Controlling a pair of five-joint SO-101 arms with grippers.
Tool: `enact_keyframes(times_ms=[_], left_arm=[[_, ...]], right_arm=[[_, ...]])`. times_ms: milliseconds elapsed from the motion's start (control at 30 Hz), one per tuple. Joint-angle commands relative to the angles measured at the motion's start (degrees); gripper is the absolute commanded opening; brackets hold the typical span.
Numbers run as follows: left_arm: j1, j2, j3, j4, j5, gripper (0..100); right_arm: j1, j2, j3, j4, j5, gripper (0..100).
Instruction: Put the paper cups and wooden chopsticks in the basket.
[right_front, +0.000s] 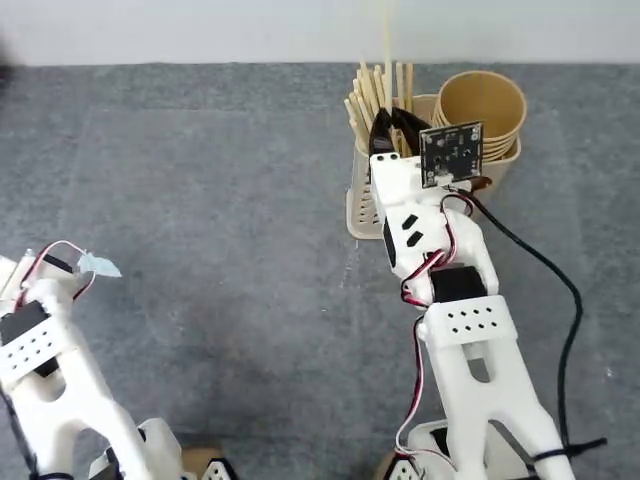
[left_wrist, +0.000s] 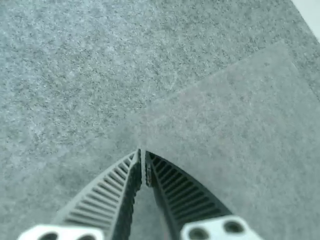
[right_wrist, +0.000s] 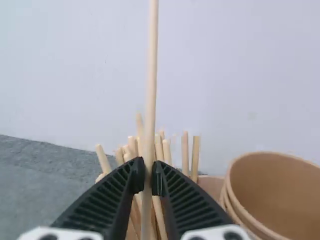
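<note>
A cream slatted basket (right_front: 362, 210) stands at the back of the grey mat and holds several wooden chopsticks (right_front: 378, 92) upright, beside a stack of brown paper cups (right_front: 484, 108). My right gripper (right_front: 393, 130) hovers over the basket, shut on one chopstick (right_wrist: 150, 70) that rises straight up between its black fingers (right_wrist: 131, 178). The other chopsticks (right_wrist: 165, 147) and the cup stack (right_wrist: 275, 185) sit just behind the fingers. My left gripper (left_wrist: 142, 165) is shut with nothing in it, low over the bare mat at the front left; its arm (right_front: 40, 340) stands there.
A grey felt mat (right_front: 220, 240) covers the table, with a pale wall (right_front: 200, 30) behind it. A black cable (right_front: 560, 300) runs along the right arm's side. Open mat lies between the two arms.
</note>
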Motion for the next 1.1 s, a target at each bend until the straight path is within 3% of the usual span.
enact_keyframes(times_ms=[0, 267, 567, 767, 1067], left_arm=[[0.53, -1.58, -0.48, -0.70, 0.26, 1], [0.53, -1.58, -0.48, -0.70, 0.26, 1], [0.53, -1.85, 0.40, -0.79, 0.26, 1], [0.62, -1.93, 1.10, -0.97, 0.26, 1], [4.13, -2.02, 1.01, -0.70, 0.26, 1]], right_arm=[[1.54, -2.68, -3.08, -1.54, -3.52, 0.8], [1.10, -1.36, -8.09, -2.15, -5.27, 0.8], [3.82, 15.25, -7.74, -15.78, -5.10, 0.8], [3.30, 14.02, -6.86, -7.96, -5.36, 0.9], [1.10, -1.10, -6.95, 10.86, -5.27, 3.1]])
